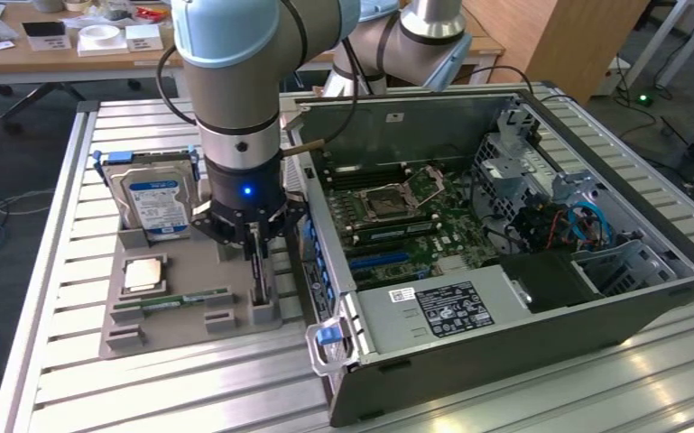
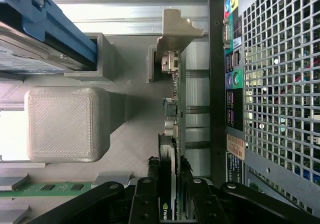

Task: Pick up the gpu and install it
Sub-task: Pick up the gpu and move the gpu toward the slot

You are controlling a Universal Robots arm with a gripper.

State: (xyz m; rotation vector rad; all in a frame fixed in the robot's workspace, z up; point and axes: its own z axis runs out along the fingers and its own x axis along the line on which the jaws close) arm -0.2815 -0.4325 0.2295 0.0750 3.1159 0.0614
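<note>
One NVIDIA-marked gpu (image 2: 173, 118) in gripper (image 2: 170, 163)

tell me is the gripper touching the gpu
Touching. The wrist view shows the gripper closed on the gpu, its fingers pressed against both faces of the card with no gap.

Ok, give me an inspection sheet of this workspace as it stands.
Surface: slatted aluminium table, carrying a grey printed parts holder.
Job's things: green graphics card with silver bracket on edge in the holder; open black computer case beside it.
Clutter: silver hard drive with blue label, square processor chip, narrow green memory stick.
Gripper: black gripper closed on the card.
Cables: blue cables inside the case.
Surroundings: wooden desk behind.
</note>
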